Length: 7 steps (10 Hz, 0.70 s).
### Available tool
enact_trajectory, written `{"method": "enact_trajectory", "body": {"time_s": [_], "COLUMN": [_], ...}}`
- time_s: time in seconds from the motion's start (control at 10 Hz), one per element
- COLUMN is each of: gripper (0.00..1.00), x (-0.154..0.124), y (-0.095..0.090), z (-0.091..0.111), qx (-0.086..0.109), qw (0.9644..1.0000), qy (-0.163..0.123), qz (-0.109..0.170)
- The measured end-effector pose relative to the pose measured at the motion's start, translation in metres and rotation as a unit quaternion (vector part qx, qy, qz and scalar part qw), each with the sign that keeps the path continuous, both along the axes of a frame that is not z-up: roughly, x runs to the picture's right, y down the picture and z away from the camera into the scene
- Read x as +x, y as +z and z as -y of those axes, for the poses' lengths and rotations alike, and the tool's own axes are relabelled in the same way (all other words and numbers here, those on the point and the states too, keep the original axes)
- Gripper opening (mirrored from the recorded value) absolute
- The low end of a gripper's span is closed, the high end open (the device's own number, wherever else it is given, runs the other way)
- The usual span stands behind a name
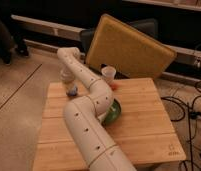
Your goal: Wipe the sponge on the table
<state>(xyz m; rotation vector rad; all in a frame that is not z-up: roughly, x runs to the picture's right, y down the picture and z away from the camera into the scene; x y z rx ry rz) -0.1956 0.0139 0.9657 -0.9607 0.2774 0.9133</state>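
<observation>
- Table [144, 117]: light wooden planks. The sponge sits on its far-left part, well apart from the green bowl [114, 113] at mid-table.
- Arm [91, 132]: rises from the near edge, bends over mid-table, runs far-left to a high wrist, then drops straight down.
- Gripper [69, 84]: points down over the far-left part of the table, closed, seemingly pinching the sponge against the wood.
- Sponge [72, 91]: small blue pad showing at the gripper's tip. It is likely light, soft and squashy, so a pinch across its upper edge with the flat face down should suit wiping. Pressed hard, it may fold or slip.
</observation>
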Motion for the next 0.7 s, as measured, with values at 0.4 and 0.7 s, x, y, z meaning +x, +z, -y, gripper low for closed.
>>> {"method": "enact_trajectory", "body": {"time_s": [0.4, 0.7], "gripper": [0.00, 0.00], "x": [0.050, 0.085], "y": [0.006, 0.012], "z": [0.008, 0.021], "qx": [0.003, 0.017], "qw": [0.9974, 0.9932], "qy": [0.013, 0.035], "qz": [-0.071, -0.109]}}
